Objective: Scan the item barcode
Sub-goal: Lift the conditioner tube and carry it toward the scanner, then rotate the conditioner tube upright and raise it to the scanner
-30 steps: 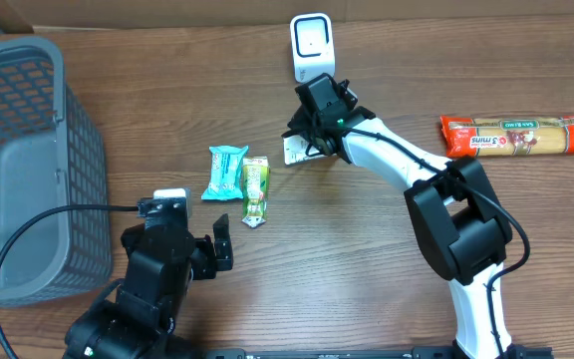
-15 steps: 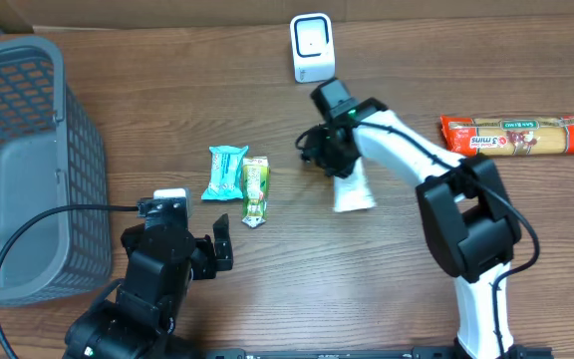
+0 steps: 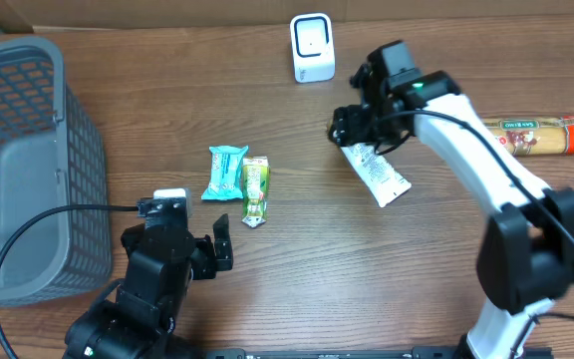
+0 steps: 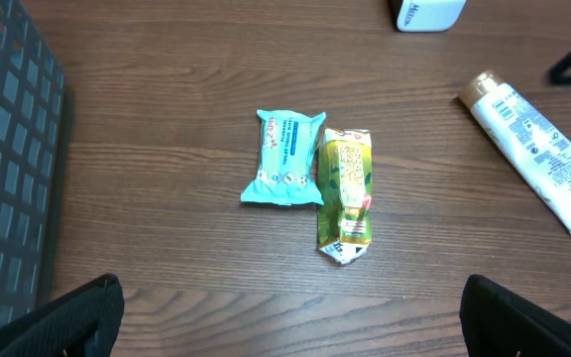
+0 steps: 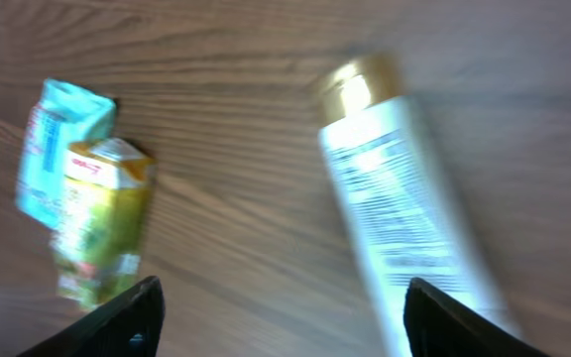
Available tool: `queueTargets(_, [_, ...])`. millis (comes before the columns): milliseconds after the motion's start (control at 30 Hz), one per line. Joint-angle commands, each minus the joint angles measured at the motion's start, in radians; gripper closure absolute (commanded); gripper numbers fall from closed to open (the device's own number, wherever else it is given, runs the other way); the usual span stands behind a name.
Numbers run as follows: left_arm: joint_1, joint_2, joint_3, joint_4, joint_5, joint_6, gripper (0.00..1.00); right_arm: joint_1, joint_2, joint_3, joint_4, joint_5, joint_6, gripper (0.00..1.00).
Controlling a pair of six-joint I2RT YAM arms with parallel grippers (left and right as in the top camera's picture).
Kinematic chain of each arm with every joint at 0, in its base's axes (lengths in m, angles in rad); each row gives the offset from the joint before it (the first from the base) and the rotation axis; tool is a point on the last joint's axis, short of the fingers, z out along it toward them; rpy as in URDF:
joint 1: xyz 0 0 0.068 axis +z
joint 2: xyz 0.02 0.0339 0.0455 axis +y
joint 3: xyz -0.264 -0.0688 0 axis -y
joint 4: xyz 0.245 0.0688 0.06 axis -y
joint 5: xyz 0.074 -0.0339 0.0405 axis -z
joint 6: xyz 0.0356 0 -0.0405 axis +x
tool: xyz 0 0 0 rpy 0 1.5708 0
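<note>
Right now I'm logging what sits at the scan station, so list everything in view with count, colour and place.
basket: one, grey mesh, far left of the table
scanner: one, white, top centre
tube: one, white with a gold cap, lying flat right of centre
teal packet: one, teal, left of centre
green packet: one, green and yellow, right beside the teal packet
pasta packet: one, red, far right
cable: one, black, bottom left, in front of the basket
table: one, brown wood
left tool: one, black, open, bottom left, holding nothing
right tool: one, black, open, above the tube's cap end
</note>
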Motion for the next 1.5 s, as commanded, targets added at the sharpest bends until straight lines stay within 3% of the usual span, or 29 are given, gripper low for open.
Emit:
queueTargets(0, [-0.006, 0.002, -0.006, 0.004, -0.013, -0.014, 0.01, -0.048, -0.024, -0.006, -0.004, 0.147, -0.288, 0.21])
queueTargets(267, [-0.006, 0.002, -0.006, 0.004, -0.013, -0.014, 0.00, -0.090, 0.055, -0.058, 0.026, 0.115, -0.464, 0.21])
queueTargets(767, [-0.006, 0.002, -0.006, 0.004, -0.013, -0.014, 0.01, -0.116, 0.215, -0.058, 0.054, -0.124, -0.494, 0.25])
queueTargets(967, [-0.006, 0.002, -0.006, 0.004, -0.013, -0.014, 0.01, -0.112, 0.243, -0.084, 0.041, -0.132, -0.494, 0.31])
queueTargets(1233, [-0.006, 0.002, -0.006, 0.004, -0.013, -0.014, 0.00, -0.112, 0.243, -0.207, 0.084, -0.132, -0.489, 0.28])
queueTargets(1333, [-0.006, 0.002, -0.006, 0.004, -0.013, -0.014, 0.01, -0.112, 0.243, -0.218, 0.101, -0.132, -0.482, 0.46])
queueTargets(1467, [-0.006, 0.002, -0.006, 0.004, -0.013, -0.014, 0.00, -0.113, 0.243, -0.217, 0.105, -0.132, -0.435, 0.81])
